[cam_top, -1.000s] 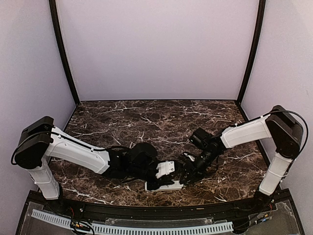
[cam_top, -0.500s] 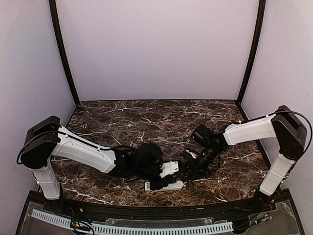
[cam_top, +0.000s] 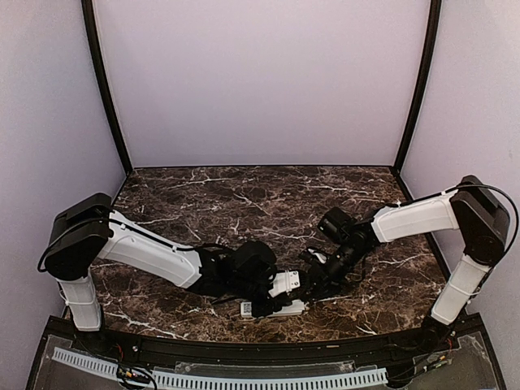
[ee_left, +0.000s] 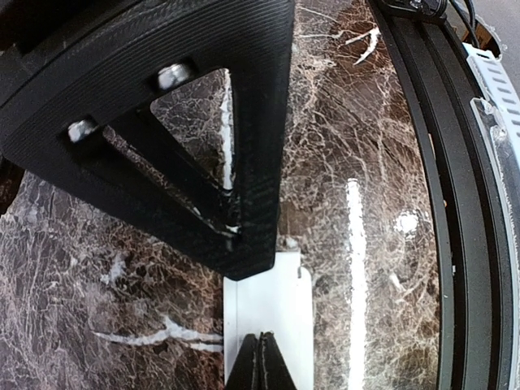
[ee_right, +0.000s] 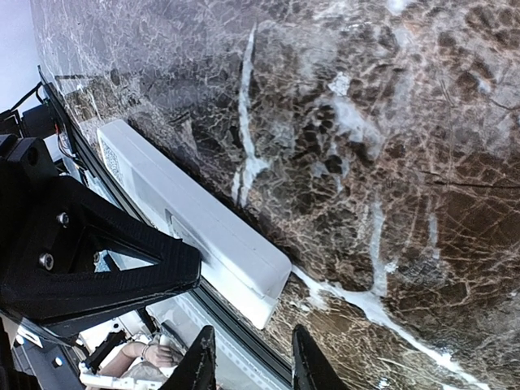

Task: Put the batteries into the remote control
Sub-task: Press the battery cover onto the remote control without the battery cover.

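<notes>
The white remote control (cam_top: 289,308) lies flat near the table's front edge, its plain side up; it also shows in the left wrist view (ee_left: 280,301) and the right wrist view (ee_right: 187,215). My left gripper (cam_top: 268,302) is shut, and in the left wrist view (ee_left: 262,364) its tips rest together over the remote. My right gripper (cam_top: 314,280) is open and empty just off the remote's right end; it shows in the right wrist view (ee_right: 248,367). A small white piece (cam_top: 284,282) shows by the left gripper's tip; I cannot tell what it is. No batteries are in view.
The dark marble table (cam_top: 244,203) ends at a black front rail (ee_left: 455,203) close to the remote. Both arms crowd the front middle. The left gripper's black triangular finger (ee_right: 89,260) stands next to the remote in the right wrist view.
My left arm has lowered its gripper toward the remote and shut it. My right gripper has barely shifted.
</notes>
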Robot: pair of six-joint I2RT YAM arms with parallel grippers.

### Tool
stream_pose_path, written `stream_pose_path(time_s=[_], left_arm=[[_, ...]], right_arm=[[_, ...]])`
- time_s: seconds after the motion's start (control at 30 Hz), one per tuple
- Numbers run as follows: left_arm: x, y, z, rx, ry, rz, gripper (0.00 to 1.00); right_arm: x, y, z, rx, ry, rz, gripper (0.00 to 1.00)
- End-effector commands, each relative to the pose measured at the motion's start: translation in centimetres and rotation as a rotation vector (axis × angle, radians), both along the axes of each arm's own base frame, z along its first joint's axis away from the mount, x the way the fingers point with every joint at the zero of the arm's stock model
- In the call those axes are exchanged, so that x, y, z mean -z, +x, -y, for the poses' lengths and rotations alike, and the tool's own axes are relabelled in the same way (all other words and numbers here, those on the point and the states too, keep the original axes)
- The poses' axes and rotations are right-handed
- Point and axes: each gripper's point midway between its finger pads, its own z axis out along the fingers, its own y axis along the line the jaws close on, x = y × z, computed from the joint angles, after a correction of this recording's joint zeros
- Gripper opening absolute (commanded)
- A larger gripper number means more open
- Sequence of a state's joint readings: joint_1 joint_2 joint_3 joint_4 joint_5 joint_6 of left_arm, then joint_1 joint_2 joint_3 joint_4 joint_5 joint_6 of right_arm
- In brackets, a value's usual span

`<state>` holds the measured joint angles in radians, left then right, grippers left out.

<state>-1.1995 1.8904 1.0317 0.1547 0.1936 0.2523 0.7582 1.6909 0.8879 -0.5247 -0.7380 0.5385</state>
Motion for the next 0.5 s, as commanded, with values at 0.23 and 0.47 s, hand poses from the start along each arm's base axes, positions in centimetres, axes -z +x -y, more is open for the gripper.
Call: stream_pose_path(time_s=[0.23,0.47], left_arm=[[1.8,-1.0,-1.9,0.007,0.095,-0.039,0.0],[2.7,-1.5,-2.2,0.018,0.105,-0.039,0.0]], right_arm=[[-0.2,-0.4,-0.7,0.008,0.04,-0.016,0.29],[0.7,-1.0,-0.9,0.002,0.029,-0.031,0.27]])
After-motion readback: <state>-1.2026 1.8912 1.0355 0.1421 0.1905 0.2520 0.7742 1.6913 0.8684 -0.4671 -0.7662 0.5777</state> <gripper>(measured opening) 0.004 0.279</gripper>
